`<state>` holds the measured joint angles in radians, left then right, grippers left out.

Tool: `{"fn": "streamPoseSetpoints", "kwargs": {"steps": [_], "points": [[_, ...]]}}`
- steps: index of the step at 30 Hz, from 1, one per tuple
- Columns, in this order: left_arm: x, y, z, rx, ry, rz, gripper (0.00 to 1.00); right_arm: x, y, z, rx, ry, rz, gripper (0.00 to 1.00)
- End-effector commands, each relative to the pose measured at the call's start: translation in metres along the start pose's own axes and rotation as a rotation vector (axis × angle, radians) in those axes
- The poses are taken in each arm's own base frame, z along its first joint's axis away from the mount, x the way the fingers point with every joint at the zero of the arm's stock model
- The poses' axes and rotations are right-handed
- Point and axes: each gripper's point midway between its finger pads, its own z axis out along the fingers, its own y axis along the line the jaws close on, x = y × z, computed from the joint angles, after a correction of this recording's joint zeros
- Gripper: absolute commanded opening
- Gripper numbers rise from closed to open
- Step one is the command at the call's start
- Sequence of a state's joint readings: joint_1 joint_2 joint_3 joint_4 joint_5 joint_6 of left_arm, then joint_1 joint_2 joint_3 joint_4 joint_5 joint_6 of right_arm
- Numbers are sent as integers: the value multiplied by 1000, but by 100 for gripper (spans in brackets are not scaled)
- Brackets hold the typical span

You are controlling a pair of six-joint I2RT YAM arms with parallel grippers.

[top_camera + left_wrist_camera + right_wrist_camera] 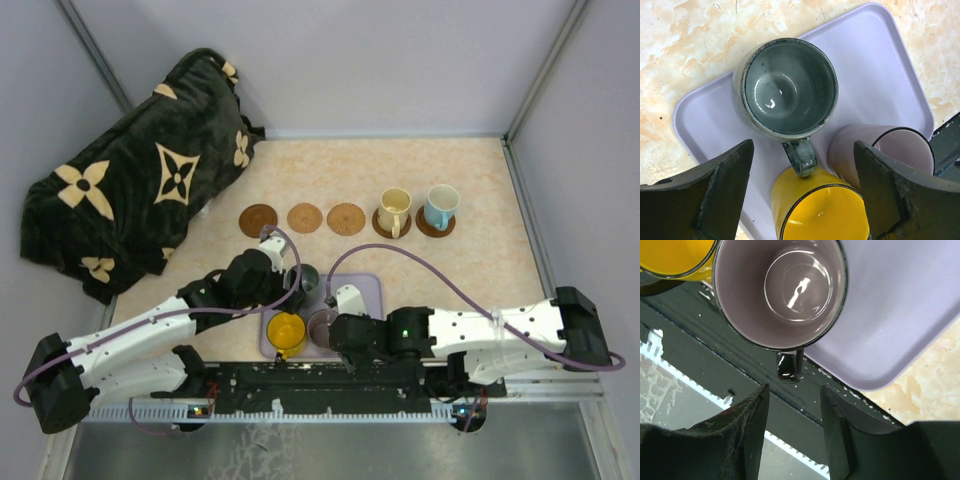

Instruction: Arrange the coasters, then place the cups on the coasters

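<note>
Three bare brown coasters [258, 220] [305, 217] [346, 218] lie in a row. To their right, a cream cup [394, 208] and a light blue cup [441, 205] each stand on a coaster. On the lavender tray [364, 290] stand a grey-green cup [787, 87], a yellow cup [822, 210] and a purple-grey cup [780, 290]. My left gripper [802, 175] is open above the yellow cup, just short of the grey-green cup's handle [801, 156]. My right gripper [792, 412] is open and holds nothing, just short of the purple-grey cup's dark handle [789, 367].
A dark blanket with cream flower shapes [140, 180] lies heaped at the back left. A black rail [300, 385] runs along the table's near edge, under the right gripper. Walls close in the table at the back and on both sides.
</note>
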<state>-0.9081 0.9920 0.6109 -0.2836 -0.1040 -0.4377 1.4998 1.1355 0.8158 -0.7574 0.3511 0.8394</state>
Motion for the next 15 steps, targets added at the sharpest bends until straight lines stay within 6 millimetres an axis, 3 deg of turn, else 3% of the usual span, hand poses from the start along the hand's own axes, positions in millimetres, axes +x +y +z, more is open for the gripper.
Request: {"fn": "streamPoseSetpoints", "kwargs": {"steps": [1,7,15], "points": [[0,-1,0,4,-18,-19,87,-7,17,-4,-26,-5,-11,46],[-1,2,-3,-5,-33,-23,88,-15,29,6,-46,-36,-3,47],[2,8,-4,-29,-39,-23,89,-17,26,22,25,-46,8,48]]}}
